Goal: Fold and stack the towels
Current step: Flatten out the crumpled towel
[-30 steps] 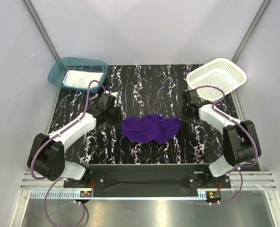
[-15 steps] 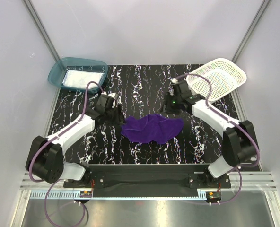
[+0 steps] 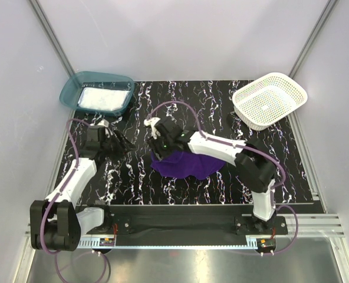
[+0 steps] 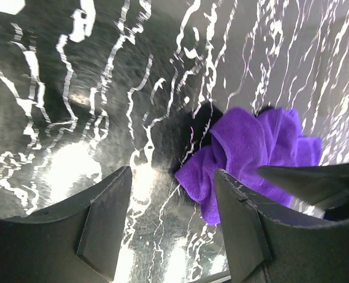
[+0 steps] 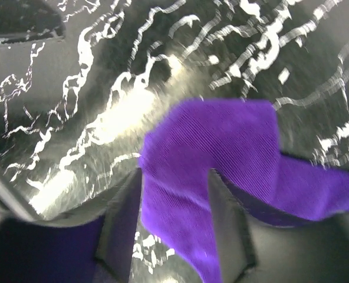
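Both open and empty: my left fingers (image 3: 122, 146) hover at the purple towel's (image 3: 193, 166) 9 o'clock, right fingers (image 3: 164, 147) over its 10 o'clock edge.

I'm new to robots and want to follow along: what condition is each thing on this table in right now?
Deep purple cloth towel: lying rumpled, not neatly folded.
White towel: lying in the teal translucent bin.
White mesh basket: upright, nothing inside.
Left gripper: open, holding nothing.
Right gripper: open, over the purple towel's edge.
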Robot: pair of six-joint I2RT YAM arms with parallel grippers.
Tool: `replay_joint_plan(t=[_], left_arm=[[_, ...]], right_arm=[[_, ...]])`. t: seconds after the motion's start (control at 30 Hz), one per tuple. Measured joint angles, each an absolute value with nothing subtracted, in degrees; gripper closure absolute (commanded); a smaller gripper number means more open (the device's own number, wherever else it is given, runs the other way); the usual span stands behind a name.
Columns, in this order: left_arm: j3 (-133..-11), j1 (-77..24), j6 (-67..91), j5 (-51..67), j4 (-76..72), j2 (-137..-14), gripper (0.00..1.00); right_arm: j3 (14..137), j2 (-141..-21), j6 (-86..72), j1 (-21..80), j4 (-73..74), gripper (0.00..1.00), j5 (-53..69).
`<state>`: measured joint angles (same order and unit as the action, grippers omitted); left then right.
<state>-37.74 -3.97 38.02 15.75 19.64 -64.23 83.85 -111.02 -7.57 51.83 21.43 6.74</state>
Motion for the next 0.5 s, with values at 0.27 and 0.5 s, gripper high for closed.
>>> replay_joint_plan(t=[0.27,0.5], left_arm=[[-36.2,-0.5,38.3,21.1,18.2,-64.4,0.37],[-35.5,-0.4,38.2,22.4,17.6,-64.4,0.36]], right_arm=[[90.0,-117.4,-6.1,56.7,21.7,0.44,-1.8],[91.3,-118.8,-5.6,57.4,23.5,0.81,-12.0]])
